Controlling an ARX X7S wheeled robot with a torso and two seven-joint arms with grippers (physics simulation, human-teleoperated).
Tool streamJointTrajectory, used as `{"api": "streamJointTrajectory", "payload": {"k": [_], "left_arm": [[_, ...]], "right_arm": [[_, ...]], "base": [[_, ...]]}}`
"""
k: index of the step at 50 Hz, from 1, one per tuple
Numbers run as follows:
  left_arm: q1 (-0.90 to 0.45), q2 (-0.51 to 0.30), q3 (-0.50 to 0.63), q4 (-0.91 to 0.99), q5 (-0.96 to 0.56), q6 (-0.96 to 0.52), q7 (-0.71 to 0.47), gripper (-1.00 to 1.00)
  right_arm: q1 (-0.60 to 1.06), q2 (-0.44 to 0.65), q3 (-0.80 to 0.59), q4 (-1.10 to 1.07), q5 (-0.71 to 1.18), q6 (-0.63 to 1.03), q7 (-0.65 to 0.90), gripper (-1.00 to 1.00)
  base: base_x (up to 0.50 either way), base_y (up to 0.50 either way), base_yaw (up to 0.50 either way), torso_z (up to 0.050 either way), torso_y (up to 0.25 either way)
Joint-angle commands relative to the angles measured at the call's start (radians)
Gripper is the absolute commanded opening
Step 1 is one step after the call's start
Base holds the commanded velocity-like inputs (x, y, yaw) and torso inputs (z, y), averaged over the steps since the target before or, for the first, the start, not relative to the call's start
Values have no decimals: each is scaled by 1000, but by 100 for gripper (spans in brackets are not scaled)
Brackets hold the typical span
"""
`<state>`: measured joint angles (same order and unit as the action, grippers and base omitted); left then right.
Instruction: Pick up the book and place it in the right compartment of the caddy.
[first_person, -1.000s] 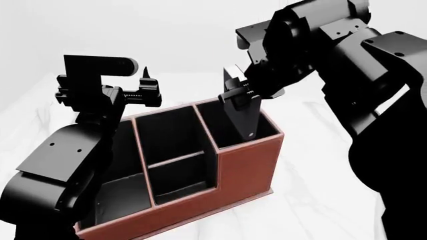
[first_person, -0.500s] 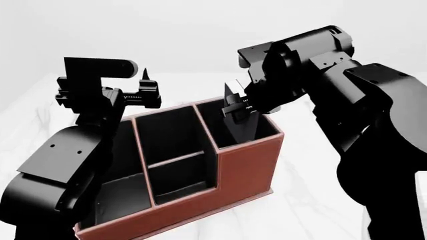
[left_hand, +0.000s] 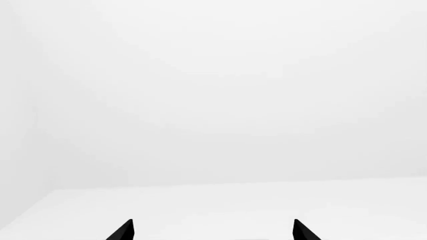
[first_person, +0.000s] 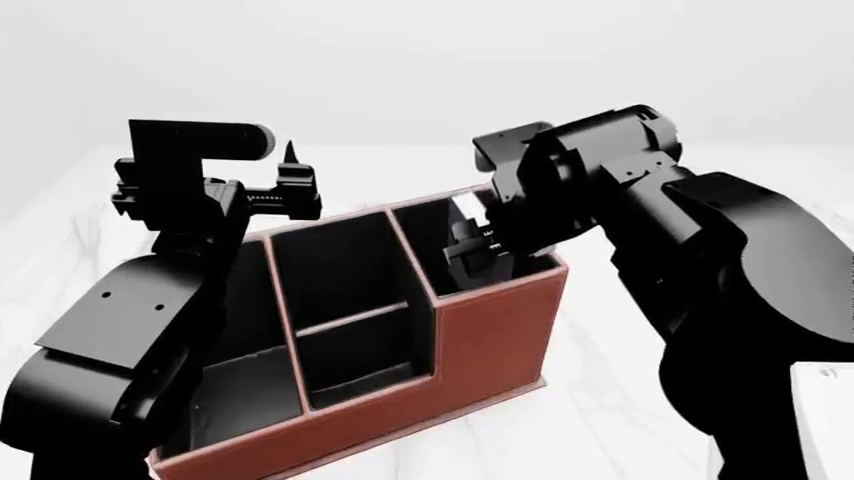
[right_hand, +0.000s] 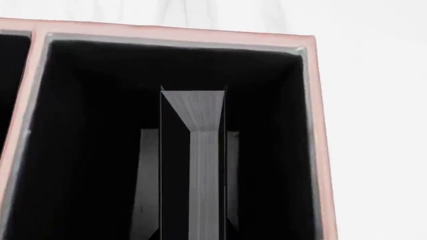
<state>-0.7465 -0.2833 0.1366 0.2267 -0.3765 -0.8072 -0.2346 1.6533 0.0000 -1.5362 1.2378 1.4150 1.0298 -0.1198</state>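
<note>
The reddish-brown caddy (first_person: 487, 335) with a black interior stands in front of me. My right gripper (first_person: 475, 250) reaches down into the right compartment (first_person: 523, 252), the tallest end section. It is shut on the book (right_hand: 200, 150), which shows edge-on in the right wrist view with its grey-white page edge facing the camera, inside the right compartment (right_hand: 93, 125). In the head view the book is mostly hidden behind the gripper. My left gripper (first_person: 295, 176) is raised above the caddy's left end, open and empty; its fingertips (left_hand: 125, 231) show over bare white.
The caddy's middle section (first_person: 344, 300), split by a divider, and the lower wide left section (first_person: 240, 385) lie beside the right one. A white object (first_person: 822, 405) shows at the lower right edge. The white tabletop (first_person: 601, 390) surrounds the caddy.
My right arm has come down and lowered the book into the right compartment. The left arm has not moved.
</note>
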Motion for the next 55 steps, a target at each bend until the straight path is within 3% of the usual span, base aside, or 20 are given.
{"api": "streamJointTrajectory", "payload": {"k": [1,24,25,36,55], "left_arm": [[0,-3,2,-2,-3,3,-2,100],[1,-8,6,-12,-8,14,-5,100],[2,-9,7,-13,-8,15,-4,100],[1,-11,9,-16,-10,17,-7,100],[-1,-16,14,-6,-17,11,-13,100]], "right_arm": [[-12,0,20,0,-25,-18,-2,-100],[-27,0,20,2,-34,-43,19,-100],[-25,0,17,0,-37,-37,12,100],[0,0,23,4,-40,-40,-2,100],[339,14,87,70,-68,-19,-46,100]], "base": [[0,0,0,0,0],[0,0,1,0,1],[0,0,3,0,0],[0,0,0,0,0],[0,0,0,0,0]]}}
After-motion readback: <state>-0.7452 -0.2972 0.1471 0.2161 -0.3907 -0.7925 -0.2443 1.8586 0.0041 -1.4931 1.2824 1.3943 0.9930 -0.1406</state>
